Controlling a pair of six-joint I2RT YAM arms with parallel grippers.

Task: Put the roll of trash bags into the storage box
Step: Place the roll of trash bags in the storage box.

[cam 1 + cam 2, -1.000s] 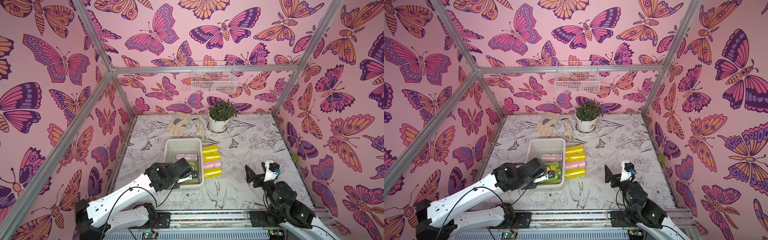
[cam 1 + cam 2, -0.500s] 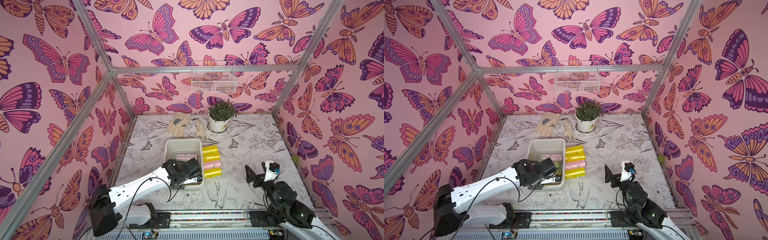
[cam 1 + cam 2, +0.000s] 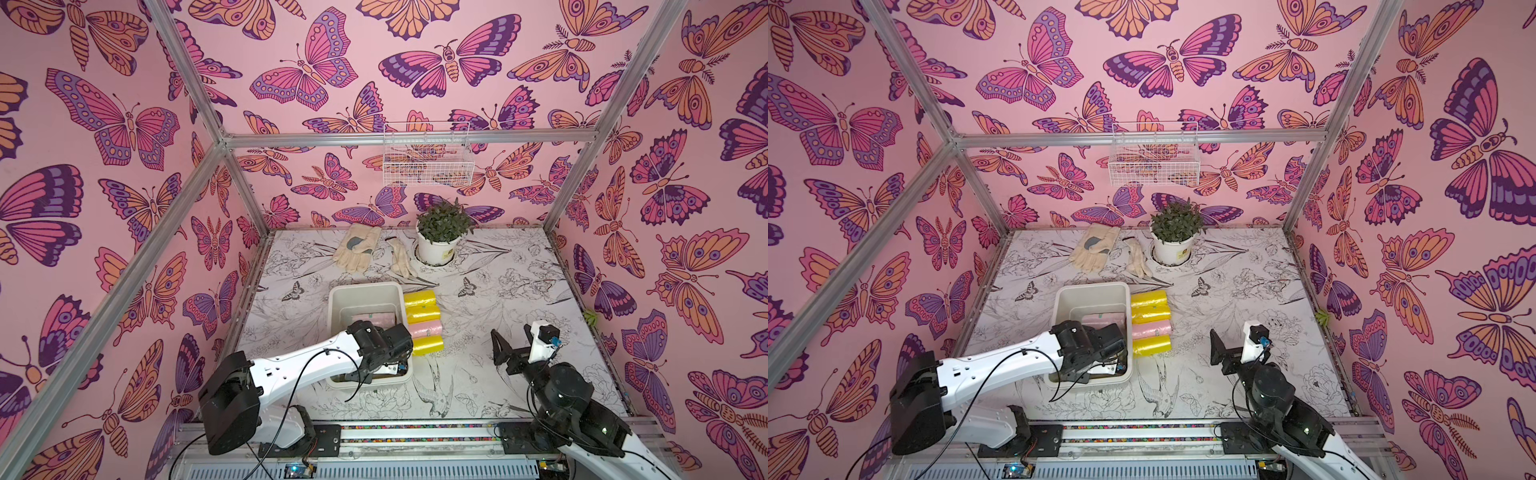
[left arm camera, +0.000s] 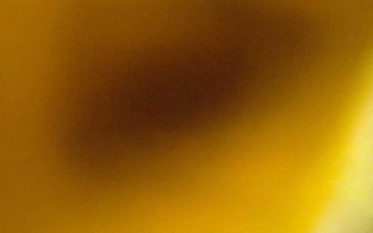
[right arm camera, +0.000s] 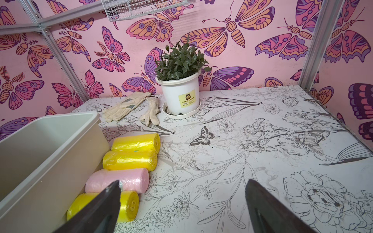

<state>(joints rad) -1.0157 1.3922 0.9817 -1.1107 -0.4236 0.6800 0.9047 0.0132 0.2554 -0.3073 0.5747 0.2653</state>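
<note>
The off-white storage box [image 3: 365, 286] [image 3: 1092, 286] stands mid-table, with a pink roll [image 3: 374, 319] lying in it. My left gripper [image 3: 387, 369] [image 3: 1100, 368] reaches down into the box's near end, its jaws hidden under the wrist. A blurred yellow roll of trash bags [image 4: 262, 181] fills the left wrist view, pressed close between the jaws. Two yellow rolls [image 3: 419, 299], a pink one [image 5: 121, 179] and another yellow one [image 3: 428, 345] lie in a row against the box's right wall [image 5: 40, 161]. My right gripper [image 3: 513, 345] [image 5: 182, 182] hovers open to their right, holding nothing.
A potted plant [image 3: 436, 245] in a round white pot stands at the back, with two cream work gloves [image 3: 357, 249] to its left. A white wire basket [image 3: 428, 162] hangs on the back wall. Butterfly-patterned walls and aluminium posts close in the table.
My left arm has lowered its gripper further into the box. The right arm has not moved.
</note>
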